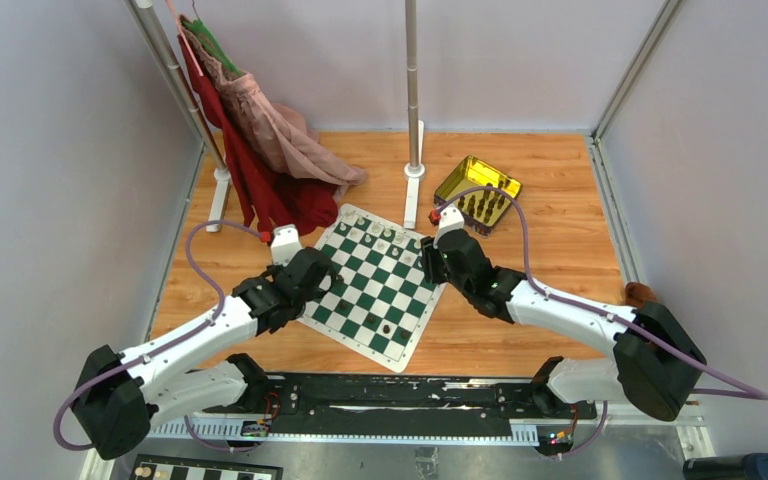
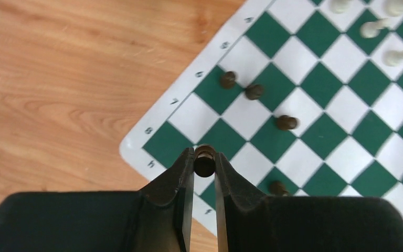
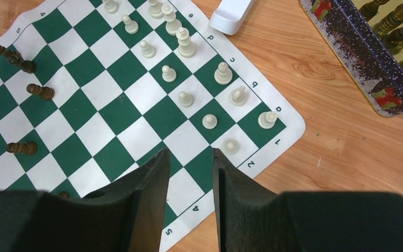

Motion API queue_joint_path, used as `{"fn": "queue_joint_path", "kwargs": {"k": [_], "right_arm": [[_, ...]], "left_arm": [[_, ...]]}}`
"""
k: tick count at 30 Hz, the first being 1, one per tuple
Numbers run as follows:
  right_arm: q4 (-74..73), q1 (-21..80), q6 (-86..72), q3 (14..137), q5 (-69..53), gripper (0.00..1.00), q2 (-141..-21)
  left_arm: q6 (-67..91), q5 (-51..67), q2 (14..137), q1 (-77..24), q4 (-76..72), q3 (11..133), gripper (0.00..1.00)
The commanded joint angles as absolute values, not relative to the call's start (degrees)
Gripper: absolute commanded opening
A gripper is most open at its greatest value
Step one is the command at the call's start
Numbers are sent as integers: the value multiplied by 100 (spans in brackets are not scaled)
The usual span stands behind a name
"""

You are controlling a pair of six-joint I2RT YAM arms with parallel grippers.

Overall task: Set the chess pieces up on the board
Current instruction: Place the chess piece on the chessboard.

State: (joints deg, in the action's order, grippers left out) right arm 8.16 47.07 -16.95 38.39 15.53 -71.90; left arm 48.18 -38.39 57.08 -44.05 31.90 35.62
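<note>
The green and white board (image 1: 377,290) lies tilted on the wooden table. Cream chess pieces (image 3: 184,98) stand in two rows along its far side. Several dark pieces (image 2: 254,92) stand on its left side. My left gripper (image 2: 204,160) is shut on a dark chess piece (image 2: 204,165), held above the board's left corner squares. My right gripper (image 3: 190,153) hangs open over the board's right edge, with nothing between its fingers. In the top view the left gripper (image 1: 322,277) is over the board's left side and the right gripper (image 1: 432,262) over its right corner.
A dark patterned tin, gold inside, with more dark pieces sits behind the right arm. A pole base (image 1: 414,171) stands just behind the board. Red and pink clothes (image 1: 260,150) hang on a rack at the back left, reaching the table beside the board.
</note>
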Motion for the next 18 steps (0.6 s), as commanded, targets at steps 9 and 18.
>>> {"fn": "queue_joint_path", "kwargs": {"k": [9, 18], "right_arm": [[887, 4623, -1763, 3788, 1459, 40, -7095], [914, 4623, -1777, 3788, 1426, 40, -7158]], "left_arm": [[5011, -3187, 5516, -3424, 2983, 2950, 0], [4957, -2958, 5596, -3176, 2674, 2654, 0]]}}
